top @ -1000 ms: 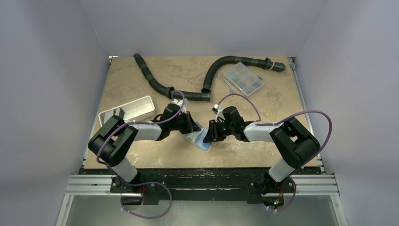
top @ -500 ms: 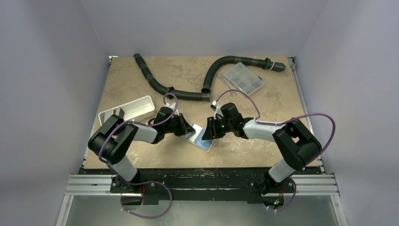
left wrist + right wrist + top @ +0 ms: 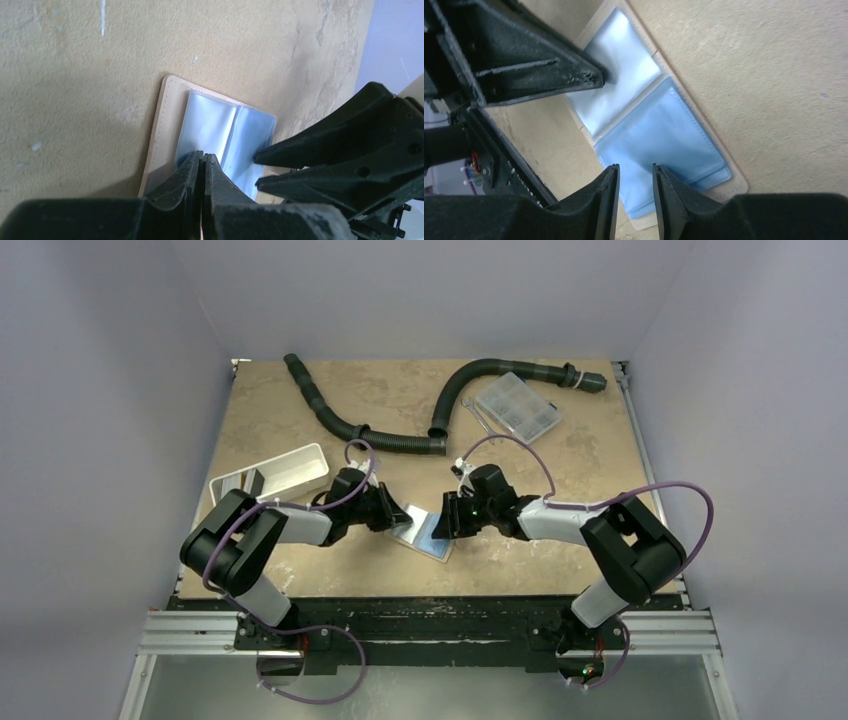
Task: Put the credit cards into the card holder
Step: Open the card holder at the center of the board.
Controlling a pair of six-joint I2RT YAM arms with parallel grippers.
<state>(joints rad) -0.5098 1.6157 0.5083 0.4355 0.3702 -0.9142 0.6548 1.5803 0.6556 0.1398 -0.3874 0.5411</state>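
Observation:
The card holder (image 3: 424, 533) lies open on the table, tan outside with pale blue sleeves inside. It also shows in the left wrist view (image 3: 212, 122) and the right wrist view (image 3: 659, 135). My left gripper (image 3: 396, 515) is shut, and its tips (image 3: 202, 157) press on the paler left sleeve. My right gripper (image 3: 446, 524) is slightly open and empty, with its jaws (image 3: 635, 172) over the bluer right sleeve. I see no loose credit card. I cannot tell whether the sleeves hold any.
A white oblong tray (image 3: 270, 472) stands at the left. Two black corrugated hoses (image 3: 345, 425) (image 3: 490, 370) lie across the back. A clear compartment box (image 3: 517, 407) sits at the back right.
My left gripper has drawn slightly left and lower onto the wallet. My right gripper has shifted a little. The wallet stays open in the same place.

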